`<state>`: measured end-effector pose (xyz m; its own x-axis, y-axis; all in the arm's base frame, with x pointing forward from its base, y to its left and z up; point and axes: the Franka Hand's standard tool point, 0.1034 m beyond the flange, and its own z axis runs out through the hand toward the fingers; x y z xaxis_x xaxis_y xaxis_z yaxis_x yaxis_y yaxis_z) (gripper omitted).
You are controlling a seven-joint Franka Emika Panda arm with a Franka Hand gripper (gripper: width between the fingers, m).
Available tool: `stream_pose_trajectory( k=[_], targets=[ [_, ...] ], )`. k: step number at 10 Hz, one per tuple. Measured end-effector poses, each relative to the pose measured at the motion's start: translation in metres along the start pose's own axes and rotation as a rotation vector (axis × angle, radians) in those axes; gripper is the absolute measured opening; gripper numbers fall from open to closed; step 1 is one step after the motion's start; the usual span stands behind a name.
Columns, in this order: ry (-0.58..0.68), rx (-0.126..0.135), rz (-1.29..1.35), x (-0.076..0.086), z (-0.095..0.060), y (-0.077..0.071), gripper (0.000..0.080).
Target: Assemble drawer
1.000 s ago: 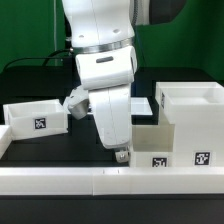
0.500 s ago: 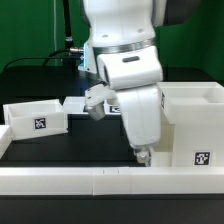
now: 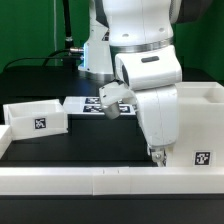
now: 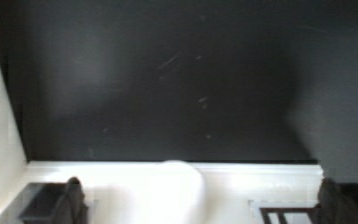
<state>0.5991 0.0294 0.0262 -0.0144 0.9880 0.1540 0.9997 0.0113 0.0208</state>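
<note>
The tall white drawer housing (image 3: 201, 118) stands at the exterior view's right, with a tag on its front. One white tray (image 3: 35, 117) with a tag sits at the exterior view's left. My gripper (image 3: 156, 156) hangs low just in front of the housing's left corner, close to the front rail; the arm hides whatever lies behind it. In the wrist view my gripper (image 4: 194, 205) has its dark fingers (image 4: 53, 201) far apart, with a white part (image 4: 179, 185) with a rounded bump between them. I cannot tell if the fingers touch it.
The marker board (image 3: 84, 105) lies flat on the black table behind the arm. A low white border rail (image 3: 70, 180) runs along the front edge. Bare black table (image 3: 85, 145) lies between the left tray and my gripper.
The arm has moved toward the exterior view's right, from mid-table to the housing's front left corner. The small drawer seen beside the housing a second ago is now pushed most of the way into it.
</note>
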Motion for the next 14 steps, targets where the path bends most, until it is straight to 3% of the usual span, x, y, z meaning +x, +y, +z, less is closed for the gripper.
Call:
stream_pose_trajectory(
  k=[2, 3, 7, 9, 11, 12, 14],
  targets=[
    [-0.001, -0.001, 0.005, -0.002, -0.001, 0.000, 0.0649],
    [-0.006, -0.004, 0.005, -0.012, -0.003, 0.001, 0.0649],
    [-0.039, -0.051, 0.042, -0.054, -0.042, 0.005, 0.0649],
    [-0.054, -0.071, 0.084, -0.077, -0.061, -0.011, 0.0649],
    [-0.059, -0.071, 0.157, -0.102, -0.071, -0.041, 0.0649],
    [-0.064, -0.083, 0.187, -0.111, -0.077, -0.051, 0.0649],
    [-0.064, -0.073, 0.204, -0.110, -0.075, -0.057, 0.0649]
  ],
)
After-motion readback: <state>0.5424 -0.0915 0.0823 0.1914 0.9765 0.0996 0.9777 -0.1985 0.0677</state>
